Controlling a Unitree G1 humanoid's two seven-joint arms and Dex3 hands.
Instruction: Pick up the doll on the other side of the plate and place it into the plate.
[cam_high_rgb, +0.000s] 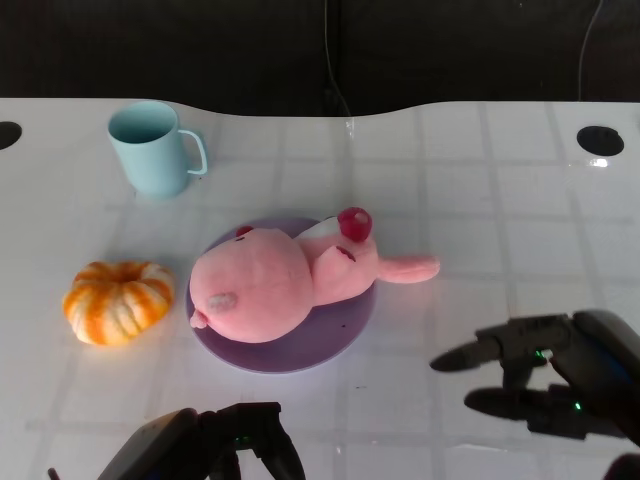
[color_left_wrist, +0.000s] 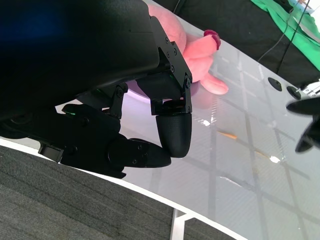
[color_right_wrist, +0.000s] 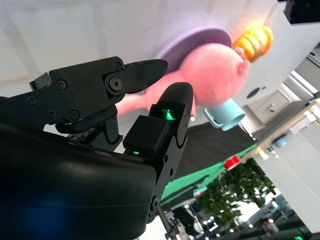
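Pink doll (cam_high_rgb: 285, 285) lies in the purple plate (cam_high_rgb: 335, 335), one leg overhanging its right rim. Far left stands a blue mug (cam_high_rgb: 152, 148); a small orange pumpkin (cam_high_rgb: 118, 300) sits left of the plate. Both hands, left hand (cam_high_rgb: 215, 445) and right hand (cam_high_rgb: 545, 375), hover near the worktop (cam_high_rgb: 480, 200) edge, the left one shut and the right one closing, holding nothing.

Both hands are matte black. The right hand (cam_high_rgb: 545, 385) has a rounded, glossy shell and thick fingers ending in blunt tips, with small green lights glowing between the segments. In the right wrist view, round screws and a pivot pin sit on the angular finger links. The left hand (cam_high_rgb: 215, 445) shows a grey-black shell, small screws on a boxy finger bracket, and a smooth bullet-shaped fingertip (color_left_wrist: 174, 132).
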